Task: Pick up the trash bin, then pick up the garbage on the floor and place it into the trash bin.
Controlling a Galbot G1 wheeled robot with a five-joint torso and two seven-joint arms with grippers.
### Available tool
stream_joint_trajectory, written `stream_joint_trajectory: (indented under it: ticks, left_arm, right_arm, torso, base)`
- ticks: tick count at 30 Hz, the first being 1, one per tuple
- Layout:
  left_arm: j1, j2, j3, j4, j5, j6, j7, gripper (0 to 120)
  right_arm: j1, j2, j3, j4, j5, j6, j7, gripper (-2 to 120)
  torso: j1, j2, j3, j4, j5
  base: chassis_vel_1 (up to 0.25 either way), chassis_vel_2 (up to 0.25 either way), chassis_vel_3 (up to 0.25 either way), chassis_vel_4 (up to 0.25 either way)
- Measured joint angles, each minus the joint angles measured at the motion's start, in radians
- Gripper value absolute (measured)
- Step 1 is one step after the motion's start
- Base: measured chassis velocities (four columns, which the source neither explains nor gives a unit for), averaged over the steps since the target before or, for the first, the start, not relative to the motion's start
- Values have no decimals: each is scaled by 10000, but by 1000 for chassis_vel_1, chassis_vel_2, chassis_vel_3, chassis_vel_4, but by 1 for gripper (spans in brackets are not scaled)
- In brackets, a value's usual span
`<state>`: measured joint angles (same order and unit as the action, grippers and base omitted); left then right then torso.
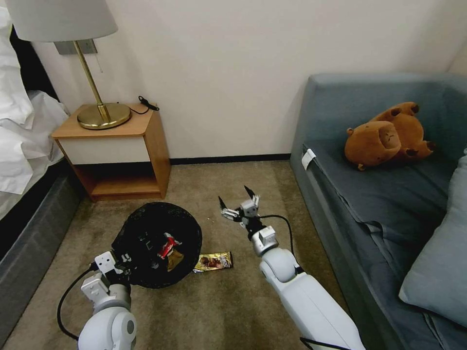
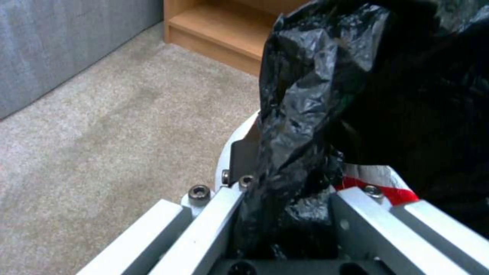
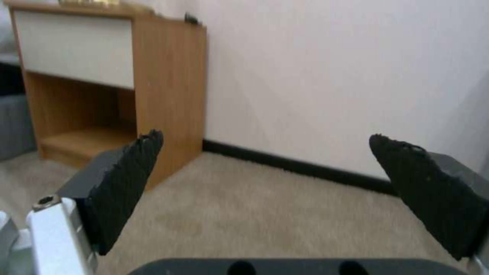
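The trash bin is clamped at its bagged rim by the left gripper. The snack bar wrapper, judged light and crinkly, is best pinched mid-length. The right gripper is held spread.

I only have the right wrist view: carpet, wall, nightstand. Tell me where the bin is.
Observer: The bin is at the robot's front left, with the left gripper shut on its bag-covered rim.
Operator: Report any litter on the floor.
Observer: One snack wrapper lies flat on the carpet, just right of the bin, between it and the right arm.
Operator: Place my gripper against it.
Observer: The right gripper is open and points toward the wall, farther from the robot than the snack wrapper.
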<state>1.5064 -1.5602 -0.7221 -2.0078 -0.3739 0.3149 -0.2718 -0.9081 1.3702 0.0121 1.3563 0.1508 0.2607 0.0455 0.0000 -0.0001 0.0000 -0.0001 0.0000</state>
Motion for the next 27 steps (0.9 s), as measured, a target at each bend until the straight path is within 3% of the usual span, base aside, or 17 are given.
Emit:
stream_joint_trajectory:
  ticks: [11, 18, 27]
  left_arm:
    - [116, 116, -81, -310, -174, 16, -7, 1]
    - [234, 121, -194, -577, -277, 22, -25, 1]
    - [-45, -3, -19, -710, -45, 238, -178, 1]
  right_arm:
    - [-39, -76, -140, -1495, -301, 104, -1185, 100]
    - [644, -150, -1164, -2882, -408, 277, -1510, 100]
    - [2146, -420, -2427, -4597, -335, 783, -2910, 100]
  torso:
    - [0, 0, 0, 1, 0]
    - [1, 0, 0, 2, 0]
    - [0, 0, 0, 2, 0]
  base:
    - [0, 0, 0, 0]
    - [0, 0, 0, 0]
    - [0, 0, 0, 0]
